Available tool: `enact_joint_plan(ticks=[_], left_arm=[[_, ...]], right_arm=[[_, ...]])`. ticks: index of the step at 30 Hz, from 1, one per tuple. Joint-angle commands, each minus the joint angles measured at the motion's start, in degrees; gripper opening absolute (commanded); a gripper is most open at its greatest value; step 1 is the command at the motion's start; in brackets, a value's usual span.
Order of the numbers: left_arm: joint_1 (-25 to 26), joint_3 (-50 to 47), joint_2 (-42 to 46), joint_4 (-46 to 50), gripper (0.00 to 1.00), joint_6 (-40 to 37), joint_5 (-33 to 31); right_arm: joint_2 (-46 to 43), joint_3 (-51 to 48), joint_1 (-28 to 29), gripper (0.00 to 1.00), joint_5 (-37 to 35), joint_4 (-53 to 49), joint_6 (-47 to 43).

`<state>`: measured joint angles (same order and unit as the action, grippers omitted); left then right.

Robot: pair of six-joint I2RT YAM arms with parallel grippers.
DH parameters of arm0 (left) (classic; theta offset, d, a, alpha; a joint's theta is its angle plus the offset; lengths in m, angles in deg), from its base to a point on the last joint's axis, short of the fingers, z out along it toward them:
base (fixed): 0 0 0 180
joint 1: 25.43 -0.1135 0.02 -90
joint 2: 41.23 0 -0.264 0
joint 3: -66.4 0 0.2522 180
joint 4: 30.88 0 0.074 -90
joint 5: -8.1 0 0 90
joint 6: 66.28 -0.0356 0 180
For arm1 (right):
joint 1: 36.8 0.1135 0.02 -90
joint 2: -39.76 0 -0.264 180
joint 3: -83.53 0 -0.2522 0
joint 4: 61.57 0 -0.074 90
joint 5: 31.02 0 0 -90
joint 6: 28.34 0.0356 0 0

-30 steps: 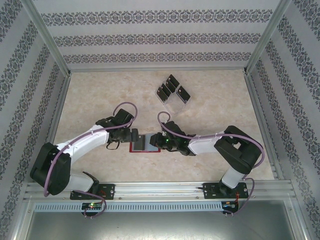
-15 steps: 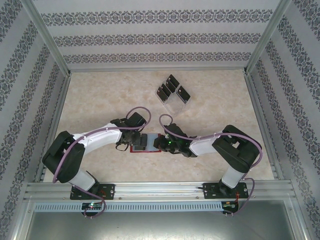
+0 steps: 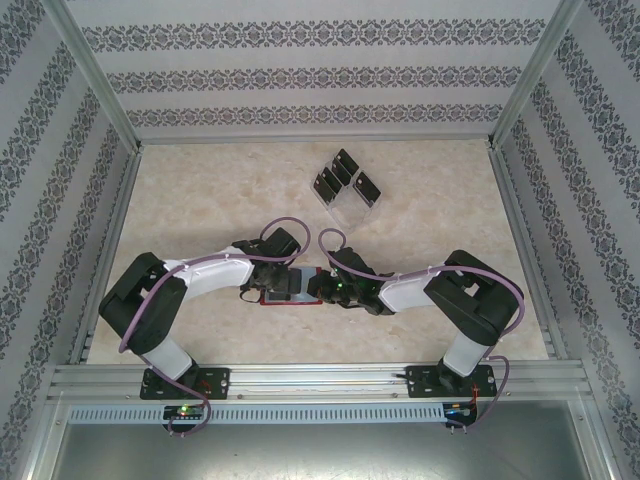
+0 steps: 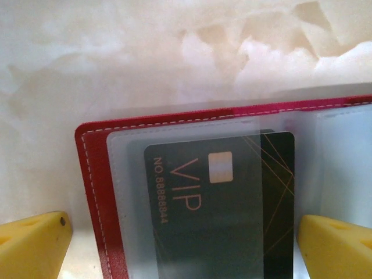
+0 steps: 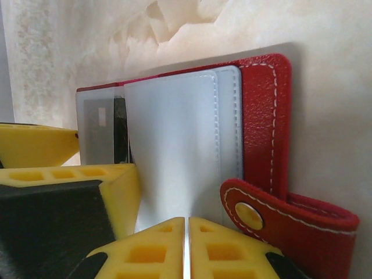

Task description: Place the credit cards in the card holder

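The red card holder lies open on the table between both arms. My left gripper hovers over its left half, open; its yellow fingertips straddle a black credit card marked VIP that lies inside a clear sleeve. The card holder's red edge borders that sleeve. My right gripper is shut on a pale inner sleeve page that lies flat beside the snap tab. The same card shows behind the page. Several more credit cards stand far back.
The spare cards sit in a clear plastic rack at the back centre of the marble-patterned table. Patterned walls and aluminium posts close in the sides. The left gripper's yellow finger sits close to my right fingers.
My left gripper has moved right, from beside the card holder's left edge to over it, and its elbow swung inward. The right gripper stays pinched on the sleeve page.
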<state>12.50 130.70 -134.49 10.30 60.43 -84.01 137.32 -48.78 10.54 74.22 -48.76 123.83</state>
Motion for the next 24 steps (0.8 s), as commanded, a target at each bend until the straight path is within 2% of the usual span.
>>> enact_joint_plan(ticks=[1,9,24], left_arm=[[0.7,0.5,-0.2,-0.1,1.00,1.5,-2.0],[0.5,-1.0,2.2,1.9,1.00,1.4,-4.7],[-0.8,-4.2,4.6,2.2,1.00,1.0,-5.3]], right_arm=[[0.4,-1.4,-0.7,0.12,-2.2,-1.9,0.0],[1.2,-1.4,-1.3,0.10,-2.9,-3.5,0.5],[1.3,-1.2,-1.8,0.09,-2.5,-4.3,0.8]])
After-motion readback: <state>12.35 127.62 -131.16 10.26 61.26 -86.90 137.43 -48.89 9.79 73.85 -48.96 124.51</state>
